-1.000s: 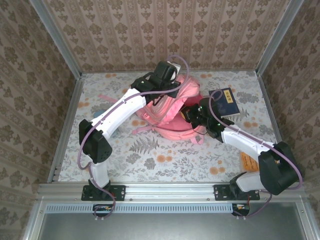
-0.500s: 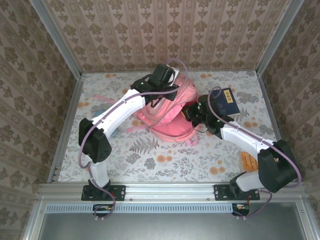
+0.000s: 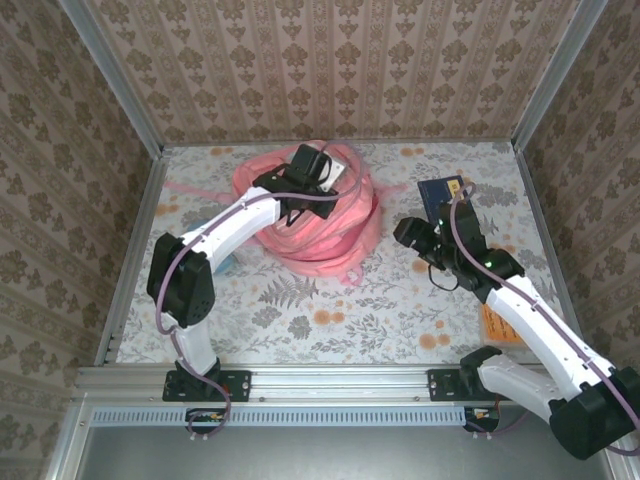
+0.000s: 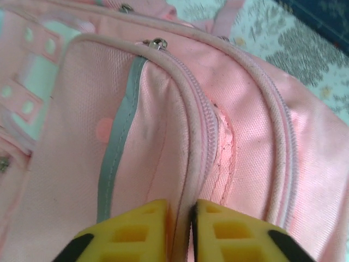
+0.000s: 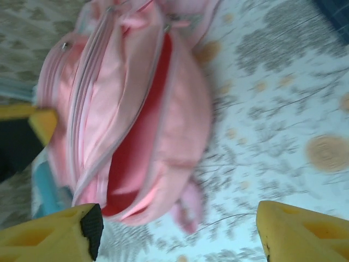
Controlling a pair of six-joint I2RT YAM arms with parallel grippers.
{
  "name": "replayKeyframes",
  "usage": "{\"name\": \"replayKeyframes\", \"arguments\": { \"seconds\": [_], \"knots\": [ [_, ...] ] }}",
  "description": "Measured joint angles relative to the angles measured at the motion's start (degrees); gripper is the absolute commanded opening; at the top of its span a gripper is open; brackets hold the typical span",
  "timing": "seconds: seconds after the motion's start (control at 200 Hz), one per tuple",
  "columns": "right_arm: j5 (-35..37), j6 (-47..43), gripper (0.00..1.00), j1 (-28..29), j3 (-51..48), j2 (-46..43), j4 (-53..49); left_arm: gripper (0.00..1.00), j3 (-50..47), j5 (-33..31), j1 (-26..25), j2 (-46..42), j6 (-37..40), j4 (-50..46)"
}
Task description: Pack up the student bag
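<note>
The student bag (image 3: 322,222), pink and soft, lies slumped at the middle back of the table. My left gripper (image 3: 296,198) is down on its top. In the left wrist view that gripper (image 4: 182,229) is shut on the piped zipper edge of the student bag (image 4: 245,136), beside the grey stripe (image 4: 117,142). My right gripper (image 3: 410,233) hangs open to the right of the bag, apart from it. From the right wrist, the gripper (image 5: 177,232) stands wide with nothing between its fingers, and the bag (image 5: 180,109) shows its main mouth gaping.
A dark blue book (image 3: 447,192) lies at the back right, just beyond the right arm. An orange item (image 3: 494,322) sits near the right front. A teal case (image 5: 46,191) peeks out beside the bag's left. Patterned walls close in the table on three sides.
The right gripper let go of the bag, opened wide and drew back to the right. The left arm came down with the bag, and it slumped wider.
</note>
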Motion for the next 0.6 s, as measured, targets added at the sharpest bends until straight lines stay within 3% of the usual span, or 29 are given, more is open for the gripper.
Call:
{"name": "replayKeyframes", "arguments": {
  "seconds": [0.12,0.235,0.435,0.6],
  "knots": [
    [0.81,-4.94,0.92,-4.46,2.99,6.21,-1.27,0.76,-1.95,1.42,-0.17,-2.45,-3.76,-0.22],
    [0.81,-8.63,0.95,-7.82,7.34,15.17,-0.87,0.89,-4.92,0.55,-0.17,-8.39,-8.66,0.28],
    [0.2,-12.66,0.96,-12.41,19.96,35.63,0.09,1.0,-9.86,-3.3,-0.04,-17.94,-15.32,1.53],
    [-0.72,-13.55,0.97,-16.44,28.63,49.09,-0.13,1.0,-13.6,-5.51,1.09,-20.7,-18.36,1.14]
  ]
}}
